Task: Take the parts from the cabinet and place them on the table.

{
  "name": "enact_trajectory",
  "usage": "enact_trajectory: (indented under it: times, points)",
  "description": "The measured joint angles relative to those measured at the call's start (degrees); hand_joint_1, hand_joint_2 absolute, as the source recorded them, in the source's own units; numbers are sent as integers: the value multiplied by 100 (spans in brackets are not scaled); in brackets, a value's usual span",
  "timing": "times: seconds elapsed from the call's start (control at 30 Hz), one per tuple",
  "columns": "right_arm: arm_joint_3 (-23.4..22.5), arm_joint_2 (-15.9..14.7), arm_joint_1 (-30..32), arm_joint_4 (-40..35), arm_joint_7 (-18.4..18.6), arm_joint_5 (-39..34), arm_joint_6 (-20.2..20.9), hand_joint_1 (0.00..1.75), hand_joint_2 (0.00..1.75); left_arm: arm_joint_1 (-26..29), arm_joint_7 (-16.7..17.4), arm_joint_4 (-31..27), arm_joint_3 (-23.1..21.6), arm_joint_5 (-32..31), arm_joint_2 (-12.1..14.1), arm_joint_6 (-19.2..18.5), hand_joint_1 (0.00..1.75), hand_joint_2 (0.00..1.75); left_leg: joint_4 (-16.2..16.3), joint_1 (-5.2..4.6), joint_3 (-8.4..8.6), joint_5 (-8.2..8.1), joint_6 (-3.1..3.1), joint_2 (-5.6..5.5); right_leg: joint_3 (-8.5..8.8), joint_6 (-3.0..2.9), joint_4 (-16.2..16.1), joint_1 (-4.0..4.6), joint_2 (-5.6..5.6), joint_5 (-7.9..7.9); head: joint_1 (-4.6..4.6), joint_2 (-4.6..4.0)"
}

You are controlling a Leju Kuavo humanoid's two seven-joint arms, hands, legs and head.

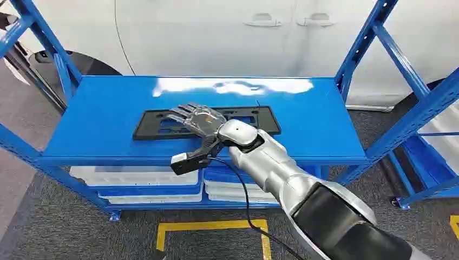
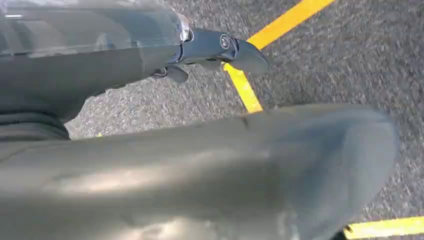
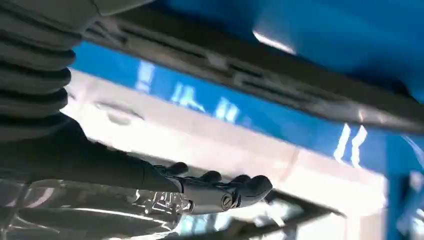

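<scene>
1. At the far left, the blue rack's upright post (image 1: 51,46) rose beside a grey carpeted floor (image 1: 59,227).
2. The left hand (image 2: 220,50) hung above the grey floor, just over a yellow floor line (image 2: 245,90); its dark fingers looked extended with nothing between them, though the blurred picture left that uncertain.
3. On the lower level of the rack, white trays (image 1: 135,176) sat beneath the top shelf.
4. The blue top shelf (image 1: 108,114) carried the task's thing, a flat black plate-shaped part (image 1: 154,127), lying lengthwise near the front edge of the shelf.
5. The right hand (image 1: 197,119) reached over the middle of the black part with its fingers spread and extended, palm down; whether it touched the part could not be told, and it held nothing.
6. In the right wrist view, that hand's fingers (image 3: 250,186) stretched out with the black part (image 3: 260,85) across from them.
7. A black cable (image 1: 246,200) ran from the wrist camera down along the silver right arm (image 1: 287,173).
8. Behind the rack stood a white car body (image 1: 216,32) with door handles (image 1: 262,21).
</scene>
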Motion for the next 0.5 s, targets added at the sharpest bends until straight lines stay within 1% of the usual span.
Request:
enact_trajectory:
  times: [0.03, 0.07, 0.1, 0.13, 0.17, 0.2, 0.23, 0.27, 0.3, 0.33, 0.37, 0.4, 0.43, 0.47, 0.5]
  points:
    - [7, -13, 46, 22, 31, 4, 2, 0, 175, 5, 0, 0, 0, 0, 2, 0, 0, 0, 1, -4, 1, -7, 11, 0, -234, 9, 408, -7, 0, -128, 2, 0]
    - [11, -70, 99, 76, 116, 33, 28, 0, 175, 14, 0, 0, 0, 0, 7, 0, 0, 0, 2, -10, 5, -12, 17, -5, -412, 12, 671, -10, 0, -146, 2, 0]
    - [13, -103, 146, 116, 175, 59, 37, 0, 175, 23, 0, 0, 0, 0, 13, 0, 0, 0, 2, -16, 18, -20, 19, -12, -433, -4, 602, -9, 0, -6, 0, 0]
    - [13, -125, 162, 142, 241, 85, 50, 0, 175, 28, 0, 0, 0, 0, 13, 0, 0, 0, 2, -25, 31, -28, 20, -18, -314, -32, 275, -7, 0, 234, 2, 0]
    - [18, -142, 156, 164, 326, 116, 99, 0, 175, 28, 0, 0, 0, 0, 13, 0, 0, 0, 2, -33, 52, -38, 17, -18, -93, -72, -231, -1, 0, 518, 2, 0]
    - [24, -153, 140, 184, 425, 151, 151, 0, 175, 26, 0, 0, 0, 0, 13, 0, 0, 0, -1, -37, 74, -50, 6, -16, 185, -123, -821, 21, -1, 792, 2, 0]
    - [35, -186, 129, 212, 562, 208, 206, 0, 175, 23, 0, 0, 0, 4, 4, 0, 0, 0, -2, -42, 79, -60, -8, -12, 356, -171, -1217, 68, -11, 828, 2, 0]
    - [44, -195, 126, 236, 678, 232, 245, 0, 175, 21, 0, 0, 0, 9, 7, 0, 0, 0, -6, -59, 73, -68, -35, -14, 364, -159, -1243, 88, -29, 856, 2, 0]
    - [55, -225, 126, 276, 803, 284, 269, 0, 175, 26, 0, 0, 0, 13, 7, 2, 0, 0, -14, -46, 75, -71, -66, -11, 363, -163, -1240, 105, -25, 854, 0, 0]
    - [59, -254, 127, 304, 921, 339, 297, 0, 175, 30, 0, 0, 0, 13, 7, 2, 0, 0, -36, -38, 91, -68, -92, -11, 366, -177, -1240, 111, -24, 847, 2, 0]
    - [68, -306, 117, 337, 1054, 405, 337, 0, 175, 29, 0, 0, 0, 13, 7, 2, 0, 0, -64, -41, 106, -57, -123, -11, 376, -202, -1270, 105, -22, 864, 0, 0]
    - [77, -339, 110, 357, 1164, 446, 372, 0, 175, 32, -2, 0, 0, 13, 11, 2, 0, 0, -42, -65, 84, -92, -151, -4, 428, -230, -1364, 16, -33, 916, 0, 0]
    - [83, -368, 97, 383, 1246, 477, 404, 0, 175, 39, -5, 0, 0, 13, 13, 4, 0, 0, 106, -57, 49, -215, -169, -4, 460, -248, -1406, 27, -31, 930, 2, 0]
    - [85, -396, 72, 407, 1303, 492, 431, 0, 175, 39, -7, 0, 0, 13, 13, 4, 0, 0, 467, -51, -102, -446, -182, -6, 464, -263, -1405, 24, -32, 934, 0, 0]
    - [103, -433, 71, 444, 1320, 505, 441, 0, 175, 39, -7, 0, 0, 13, 15, 4, 0, 0, 914, -36, -302, -664, -198, -4, 466, -269, -1404, 30, -32, 929, 0, 0]
